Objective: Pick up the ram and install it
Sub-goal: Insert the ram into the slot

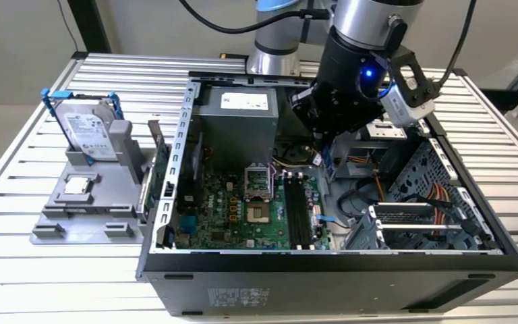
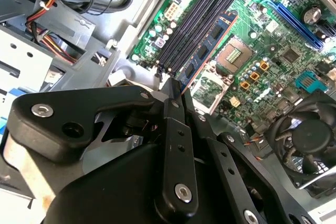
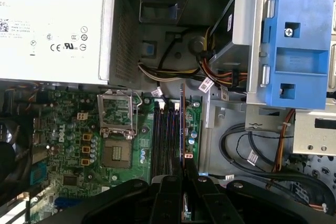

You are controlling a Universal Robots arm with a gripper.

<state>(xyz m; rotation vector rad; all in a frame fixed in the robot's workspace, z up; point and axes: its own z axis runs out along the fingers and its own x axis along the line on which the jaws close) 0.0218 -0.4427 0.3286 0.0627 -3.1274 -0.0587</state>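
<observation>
Your black-fingered gripper (image 2: 172, 88) is clamped on the middle of the long, thin, dark circuit-board ram stick (image 2: 207, 45), which lies crosswise in the fingertips. Its long axis runs parallel to the black memory slots (image 3: 164, 140) along the green motherboard's (image 3: 68, 129) drive-cage edge (whether it is seated cannot be told).

ram (image 2: 208, 47) over bare slots (image 2: 193, 20), drive cage (image 3: 244, 30) beside

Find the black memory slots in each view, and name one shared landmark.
Exterior view: memory slots, on the exterior view's right of the processor socket.
Second wrist view: slots alongside the gripped ram.
First wrist view: slots beside the edge-on ram.
Shared landmark: the processor socket.
</observation>
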